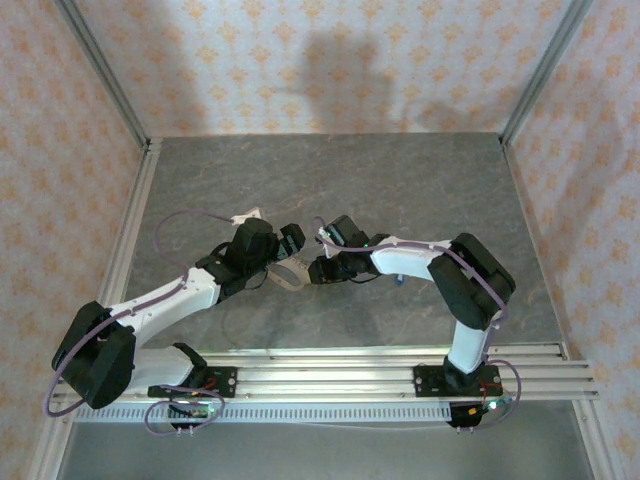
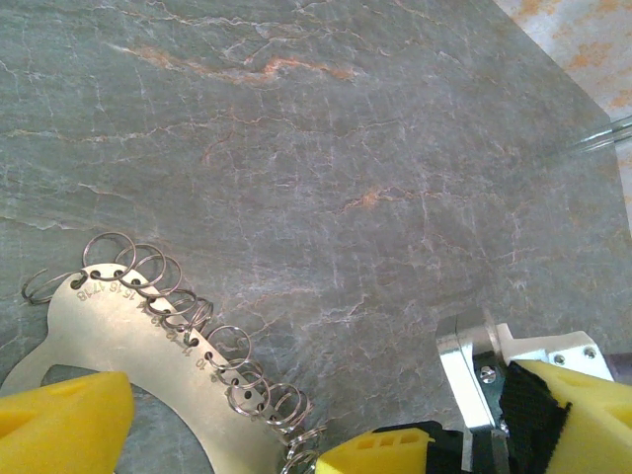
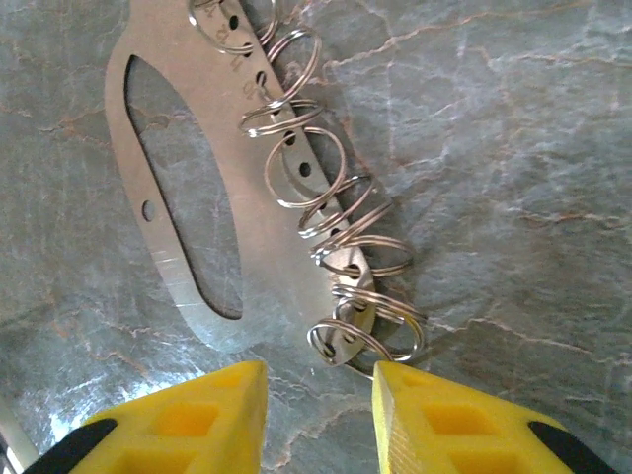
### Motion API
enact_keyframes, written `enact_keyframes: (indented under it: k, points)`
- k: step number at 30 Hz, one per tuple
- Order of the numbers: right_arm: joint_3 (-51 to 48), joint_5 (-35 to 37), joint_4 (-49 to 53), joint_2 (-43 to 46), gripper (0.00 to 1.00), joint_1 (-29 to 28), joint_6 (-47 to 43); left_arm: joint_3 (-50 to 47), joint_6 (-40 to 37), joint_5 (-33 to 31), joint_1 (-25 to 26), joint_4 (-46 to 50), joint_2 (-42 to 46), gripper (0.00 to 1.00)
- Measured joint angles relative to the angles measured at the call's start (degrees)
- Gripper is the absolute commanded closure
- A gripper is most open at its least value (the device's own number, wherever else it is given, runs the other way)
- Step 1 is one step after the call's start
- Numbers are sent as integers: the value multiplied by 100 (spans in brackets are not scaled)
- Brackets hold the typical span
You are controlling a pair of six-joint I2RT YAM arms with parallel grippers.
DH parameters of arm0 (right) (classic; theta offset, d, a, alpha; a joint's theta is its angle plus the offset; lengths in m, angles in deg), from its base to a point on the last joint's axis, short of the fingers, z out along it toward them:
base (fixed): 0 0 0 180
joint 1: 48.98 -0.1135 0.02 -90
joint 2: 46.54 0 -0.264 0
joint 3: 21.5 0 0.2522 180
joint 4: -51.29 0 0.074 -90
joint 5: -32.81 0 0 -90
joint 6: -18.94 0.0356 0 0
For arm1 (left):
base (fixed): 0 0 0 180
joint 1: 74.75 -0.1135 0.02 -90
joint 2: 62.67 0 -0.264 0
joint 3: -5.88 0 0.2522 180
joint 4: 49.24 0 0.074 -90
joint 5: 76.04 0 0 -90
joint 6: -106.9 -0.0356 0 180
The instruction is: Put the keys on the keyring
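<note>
The keyring (image 3: pixel 197 158) is a flat silver oval plate with a long slot, numbered holes and several wire split rings (image 3: pixel 341 222) along one edge. It lies flat on the grey table and appears as a pale loop (image 1: pixel 292 277) between the two grippers. My left gripper (image 2: pixel 227 444) is open, its yellow fingers (image 2: pixel 59 425) on either side of the plate's (image 2: pixel 138 346) near part. My right gripper (image 3: pixel 319 395) is open too, its tips just short of the plate's ringed end. A tiny blue speck (image 1: pixel 399 280) lies by my right forearm, too small to identify as the key.
The grey stone-patterned table (image 1: pixel 330 180) stretches beyond both grippers, bounded by patterned walls and aluminium rails (image 1: pixel 130 260). In the left wrist view, my right gripper's yellow finger and metal bracket (image 2: pixel 553 395) sit close at lower right.
</note>
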Motion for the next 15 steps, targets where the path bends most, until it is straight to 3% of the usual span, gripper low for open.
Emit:
enact_keyframes:
  k: [15]
  points:
    - [-37, 238, 20, -2, 56, -11, 90, -42, 0, 0, 0, 0, 0, 2]
